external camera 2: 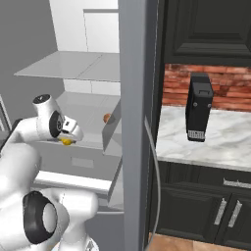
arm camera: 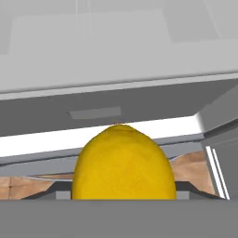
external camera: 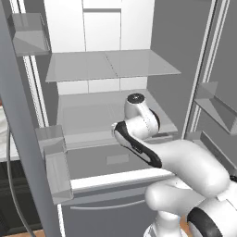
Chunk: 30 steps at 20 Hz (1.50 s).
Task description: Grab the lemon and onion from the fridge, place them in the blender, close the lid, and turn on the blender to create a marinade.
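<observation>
While the fridge (external camera: 115, 69) stands open, the hand (external camera 2: 66, 140) pinches the lemon (arm camera: 123, 165) just off a middle shelf. Onion (external camera 2: 106, 117) sits farther right on that shelf. Blender (external camera 2: 199, 107) stands on the surface (external camera 2: 225, 142), right.

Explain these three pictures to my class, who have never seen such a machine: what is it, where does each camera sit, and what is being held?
All three are computer-rendered pictures of one moment. The machine is a white robot arm with dark joints on a base that can drive, reaching into a large grey fridge with white-grey shelves. Two cameras ride on the base, behind the arm to its left and right. The third sits on the hand and looks along the two-finger gripper.

The gripper is shut on a small bright yellow lemon, seen close up from the hand and as a yellow speck from the right. A small reddish-brown onion rests on a fridge shelf. On the marble counter stands a tall black blender.
</observation>
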### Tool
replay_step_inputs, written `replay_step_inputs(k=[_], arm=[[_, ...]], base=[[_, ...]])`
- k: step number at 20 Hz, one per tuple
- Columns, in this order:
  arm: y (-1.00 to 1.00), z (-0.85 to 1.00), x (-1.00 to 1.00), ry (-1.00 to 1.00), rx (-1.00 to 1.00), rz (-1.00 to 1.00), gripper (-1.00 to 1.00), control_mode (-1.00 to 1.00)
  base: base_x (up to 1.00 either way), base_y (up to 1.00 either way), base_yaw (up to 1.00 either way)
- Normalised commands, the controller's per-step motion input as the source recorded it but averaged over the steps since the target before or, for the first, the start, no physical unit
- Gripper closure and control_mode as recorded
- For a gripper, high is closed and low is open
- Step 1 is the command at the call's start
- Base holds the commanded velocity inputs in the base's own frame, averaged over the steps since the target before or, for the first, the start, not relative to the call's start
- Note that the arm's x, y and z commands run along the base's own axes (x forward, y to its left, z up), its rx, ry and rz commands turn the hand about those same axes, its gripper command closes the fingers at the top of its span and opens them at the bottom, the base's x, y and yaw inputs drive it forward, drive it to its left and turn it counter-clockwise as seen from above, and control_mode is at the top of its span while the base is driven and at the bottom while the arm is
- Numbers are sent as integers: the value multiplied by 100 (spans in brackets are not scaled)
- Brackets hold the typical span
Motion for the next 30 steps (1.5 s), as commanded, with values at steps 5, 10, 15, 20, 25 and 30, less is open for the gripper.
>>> replay_step_inputs(k=[5, 10, 15, 20, 25, 30], arm=[[-87, 9, -88, 1, 6, -9, 100, -100], [-45, -1, -29, 15, 0, -3, 100, -100], [2, -13, -11, 5, 0, 0, 100, 100], [0, 0, 0, 0, 0, 0, 100, 100], [0, 0, 0, 0, 0, 0, 100, 100], [0, 0, 0, 0, 0, 0, 100, 100]], base=[[0, 0, 0], [0, 0, 0], [-14, 4, 0], [-99, 34, -1], [-100, 55, -19], [-100, 51, -42]])
